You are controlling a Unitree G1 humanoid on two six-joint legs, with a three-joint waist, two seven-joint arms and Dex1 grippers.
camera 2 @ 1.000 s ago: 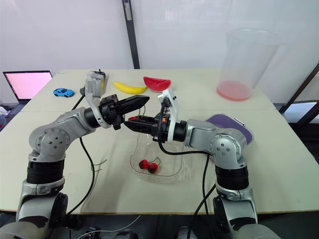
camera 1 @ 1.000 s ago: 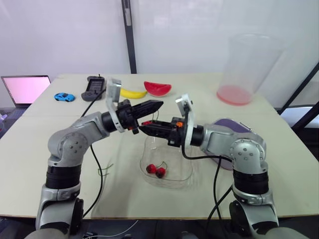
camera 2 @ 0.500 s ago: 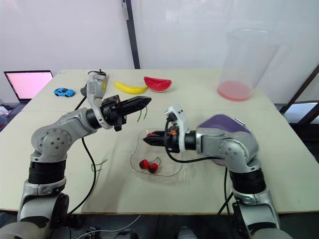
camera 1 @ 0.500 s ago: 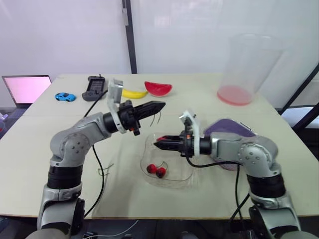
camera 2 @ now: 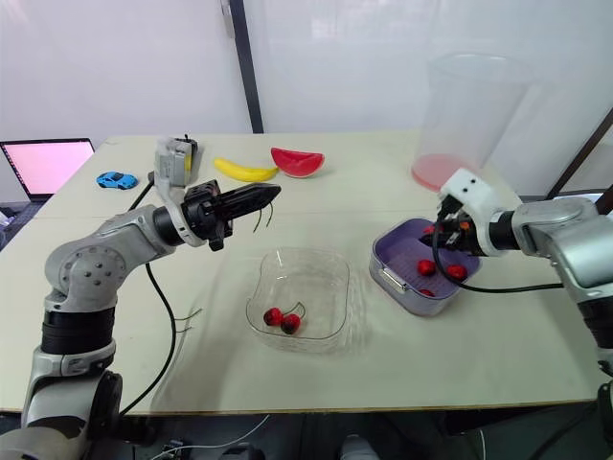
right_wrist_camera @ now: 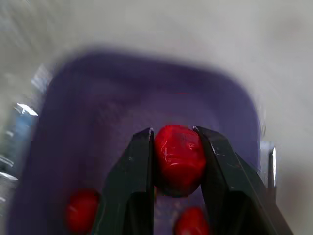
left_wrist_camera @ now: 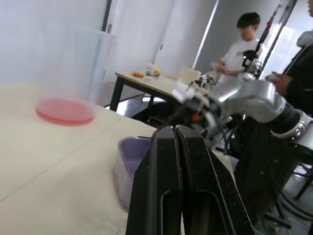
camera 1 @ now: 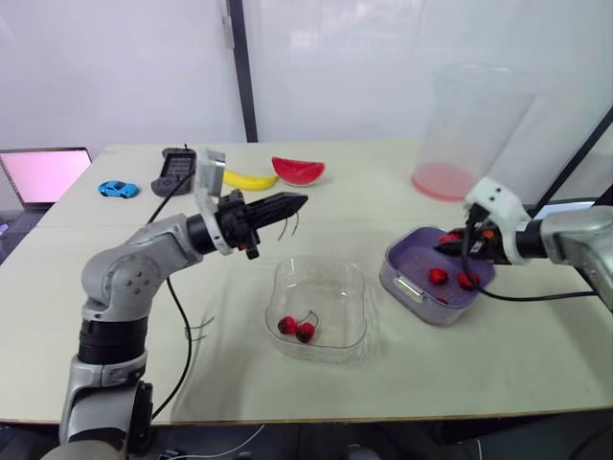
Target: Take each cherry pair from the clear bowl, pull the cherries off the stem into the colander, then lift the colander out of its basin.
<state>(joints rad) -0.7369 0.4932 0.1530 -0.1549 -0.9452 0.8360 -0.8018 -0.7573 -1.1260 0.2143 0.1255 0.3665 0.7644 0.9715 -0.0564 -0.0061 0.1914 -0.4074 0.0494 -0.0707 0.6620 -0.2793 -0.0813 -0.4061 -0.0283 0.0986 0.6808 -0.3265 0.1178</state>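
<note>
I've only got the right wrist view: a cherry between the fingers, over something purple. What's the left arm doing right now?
Observer: The left gripper is shut on a bare stem, held in the air well away from the colander.
Operator: Anything left in the clear bowl?
Observer: One cherry pair lies in the clear bowl, the two cherries joined by their stem.
Operator: Where's the colander relative to that bowl?
Observer: It sits on the table to the robot's right of the bowl, with a gap between them.
</note>
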